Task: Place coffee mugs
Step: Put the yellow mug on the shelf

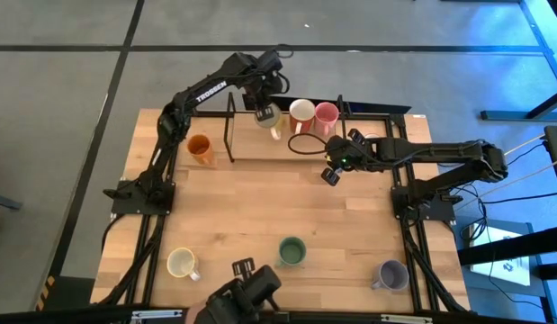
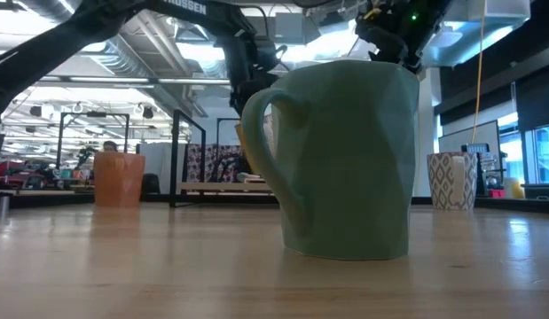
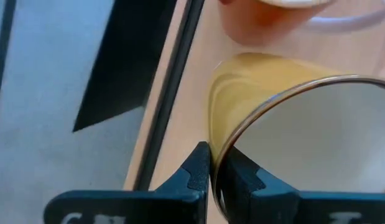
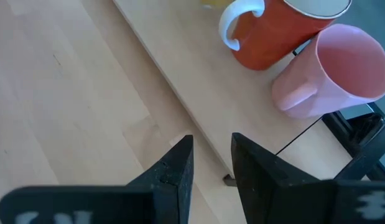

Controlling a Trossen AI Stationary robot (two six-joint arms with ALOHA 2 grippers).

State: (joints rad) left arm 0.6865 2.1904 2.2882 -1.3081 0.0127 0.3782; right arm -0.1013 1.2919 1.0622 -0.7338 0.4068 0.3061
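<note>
My left gripper (image 1: 265, 110) is at the far edge of the table, shut on a yellow-cream mug (image 1: 269, 120) over the raised wooden shelf (image 1: 260, 148). Beside that mug, an orange-red mug with a white handle (image 1: 301, 112) and a pink mug (image 1: 326, 113) stand on their bases on the shelf. My right gripper (image 1: 330, 174) hovers open over the table in front of the shelf, holding nothing. An orange mug (image 1: 200, 148) stands at the shelf's left. A cream mug (image 1: 182, 263), a green mug (image 1: 291, 251) and a lavender mug (image 1: 390, 274) stand near the table's near edge. My left gripper pinches the yellow-cream mug's rim (image 3: 224, 149), one finger (image 3: 195, 171) outside the wall and the other finger (image 3: 242, 177) inside the mug. The fingers come from above, pointing down. The mug is tilted in the hold; whether its base touches the shelf I cannot tell.
A black wire frame (image 1: 229, 126) stands upright on the shelf between the orange mug and the held mug. A black cable loop (image 1: 305, 144) lies beside my right arm. A dark device (image 1: 247, 292) sits at the near edge. Bare wood (image 1: 251, 202) spans the table's middle.
</note>
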